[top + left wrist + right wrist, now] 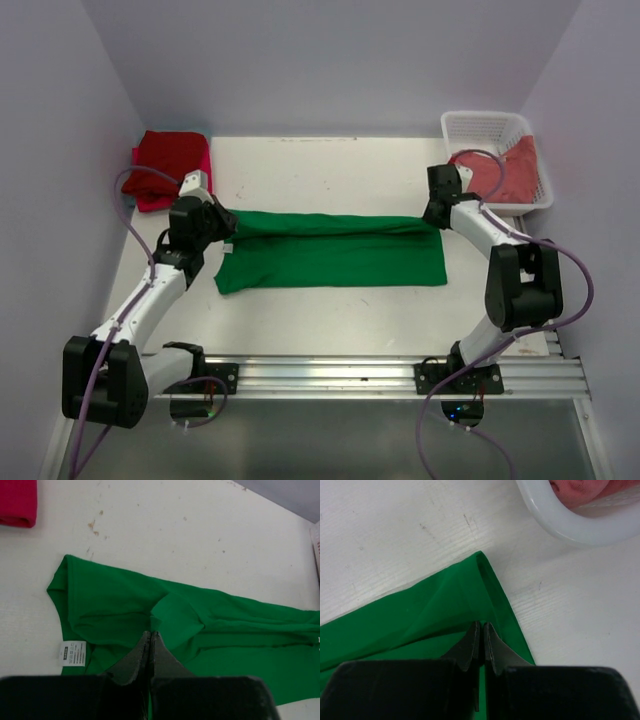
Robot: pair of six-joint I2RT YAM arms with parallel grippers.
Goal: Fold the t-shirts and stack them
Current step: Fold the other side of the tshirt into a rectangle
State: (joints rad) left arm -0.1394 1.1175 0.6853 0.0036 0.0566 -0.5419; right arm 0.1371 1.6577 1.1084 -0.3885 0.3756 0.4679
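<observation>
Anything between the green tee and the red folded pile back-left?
Nothing visible. Bare table separates the green tee from the red pile; only the left gripper, pinching the tee's end, sits near that path.

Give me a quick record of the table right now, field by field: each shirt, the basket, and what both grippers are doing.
green t-shirt: laid lengthwise mid-table, with a long fold along its far edge between the grippers
left gripper: shut on the green t-shirt's left end
right gripper: shut on its right end
red t-shirt pile: folded, far left corner
basket: white, far right corner
salmon t-shirt: bunched in the basket
</observation>
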